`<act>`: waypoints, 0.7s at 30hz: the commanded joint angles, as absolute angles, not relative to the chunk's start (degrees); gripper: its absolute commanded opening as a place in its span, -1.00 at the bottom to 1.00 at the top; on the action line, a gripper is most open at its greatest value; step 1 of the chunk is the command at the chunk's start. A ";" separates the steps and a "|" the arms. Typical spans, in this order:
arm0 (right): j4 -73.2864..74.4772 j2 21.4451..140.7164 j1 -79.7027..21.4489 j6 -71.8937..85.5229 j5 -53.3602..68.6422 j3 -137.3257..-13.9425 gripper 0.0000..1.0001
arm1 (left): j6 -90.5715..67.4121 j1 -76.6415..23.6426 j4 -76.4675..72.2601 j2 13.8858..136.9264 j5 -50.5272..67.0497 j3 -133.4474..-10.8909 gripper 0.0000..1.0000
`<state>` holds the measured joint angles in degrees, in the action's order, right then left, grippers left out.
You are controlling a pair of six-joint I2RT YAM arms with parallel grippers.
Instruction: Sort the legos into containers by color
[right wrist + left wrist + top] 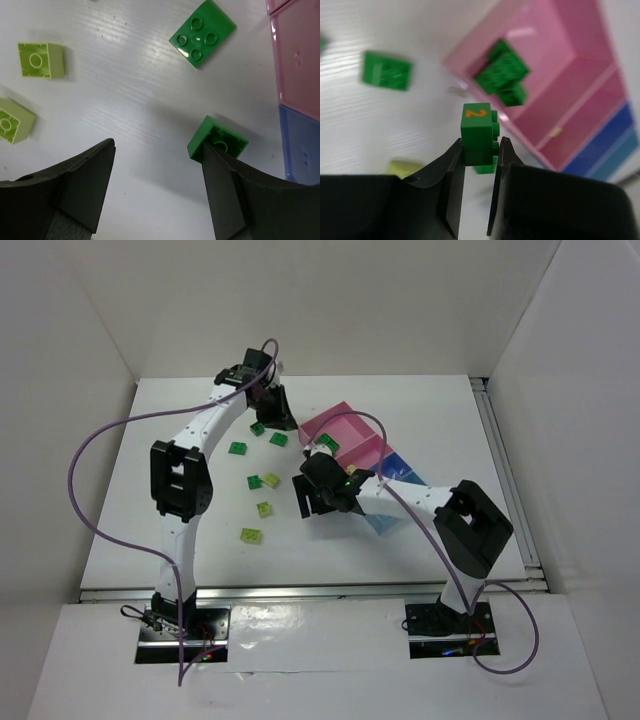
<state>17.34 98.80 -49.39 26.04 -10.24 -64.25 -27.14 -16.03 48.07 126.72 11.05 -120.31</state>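
A green brick (479, 131) is held near the pink bin (570, 50).
The left hand (479, 152) is clamped on it; the right hand (157, 157) is spread apart over the table (125, 95).

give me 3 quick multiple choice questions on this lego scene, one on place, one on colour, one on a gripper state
1. The binned bricks lie in: A) blue bin B) pink bin C) no bin
2. The held brick in the left gripper is: A) lime B) white C) green
3. The right gripper is: A) open B) shut on a brick C) shut, empty

1 B, pink walls surround them. 2 C, the left wrist view shows it green, marked 2. 3 A, its fingers stand wide apart, gripping nothing.
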 commanded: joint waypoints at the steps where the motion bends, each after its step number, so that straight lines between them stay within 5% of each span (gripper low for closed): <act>1: 15.02 96.41 -48.69 25.93 -7.13 -65.20 0.53 | -30.49 -17.67 41.32 127.00 25.00 -124.54 -0.97; 5: 13.38 94.59 -48.69 25.40 -5.19 -63.12 0.86 | -34.71 -18.89 34.37 130.59 33.83 -126.11 -0.89; 10: 13.35 94.04 -48.16 24.87 -5.09 -61.35 0.93 | -35.95 -20.65 34.37 134.29 33.14 -129.20 -0.65; 15: 13.36 92.12 -48.16 24.87 -7.02 -60.82 0.93 | -37.00 -21.18 34.37 136.14 33.13 -131.13 0.28; 18: 13.36 90.89 -48.16 24.87 -7.03 -60.82 0.91 | -37.00 -21.18 34.37 135.62 32.61 -131.75 0.52; 21: 13.36 89.74 -48.16 24.87 -7.64 -60.82 0.82 | -36.39 -21.18 34.37 134.30 32.00 -131.75 0.55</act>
